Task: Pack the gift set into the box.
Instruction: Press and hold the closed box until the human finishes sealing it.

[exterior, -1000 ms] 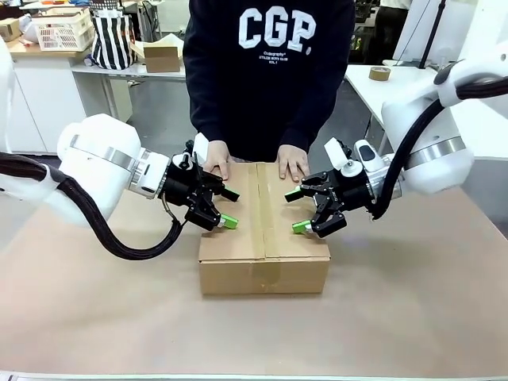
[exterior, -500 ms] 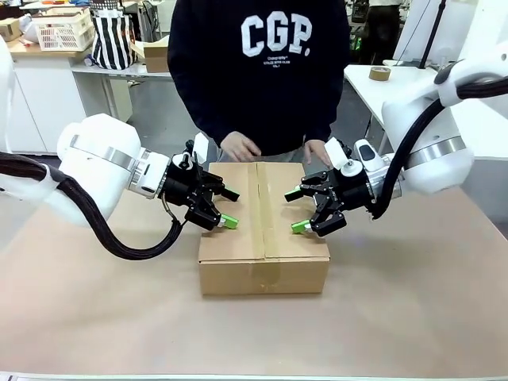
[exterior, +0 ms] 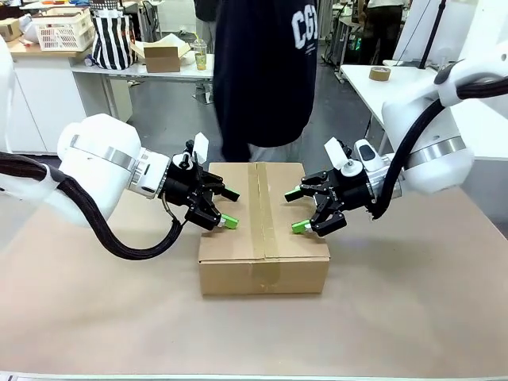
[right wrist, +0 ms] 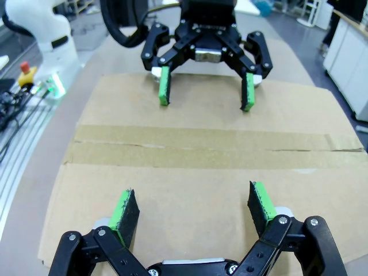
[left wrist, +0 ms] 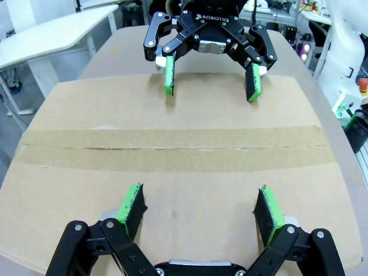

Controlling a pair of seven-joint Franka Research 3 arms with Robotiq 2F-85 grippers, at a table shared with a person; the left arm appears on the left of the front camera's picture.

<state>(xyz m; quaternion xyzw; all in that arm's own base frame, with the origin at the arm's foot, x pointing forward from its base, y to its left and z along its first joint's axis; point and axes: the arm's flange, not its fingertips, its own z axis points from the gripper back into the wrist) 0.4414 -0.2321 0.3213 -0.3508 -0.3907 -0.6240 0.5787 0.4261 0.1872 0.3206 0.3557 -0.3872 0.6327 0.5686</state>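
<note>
The box [exterior: 263, 274] lies in the middle of the table with its top flaps closed and brown tape [exterior: 260, 208] running along the centre seam. My left gripper [exterior: 230, 207] hovers open over the box's left flap, fingers pointing toward the seam. Facing it from the right flap, my right gripper [exterior: 295, 210] is open too. The left wrist view has my left gripper [left wrist: 199, 201] low over the box [left wrist: 184, 121], with the right gripper [left wrist: 210, 86] opposite. The right wrist view mirrors this: right gripper [right wrist: 192, 201], box [right wrist: 201, 126], left gripper [right wrist: 206, 95]. The gift set is out of view.
A person [exterior: 266, 71] in a dark sweatshirt stands at the far edge, turned sideways, hands off the box. A tape roll [exterior: 379, 73] lies on the white side table at right. A small cardboard box [exterior: 162, 55] and a white basket [exterior: 63, 28] sit on the back bench.
The person lifted both hands off the box top and turned away to the side. Both grippers stayed almost still, open over the flaps.
</note>
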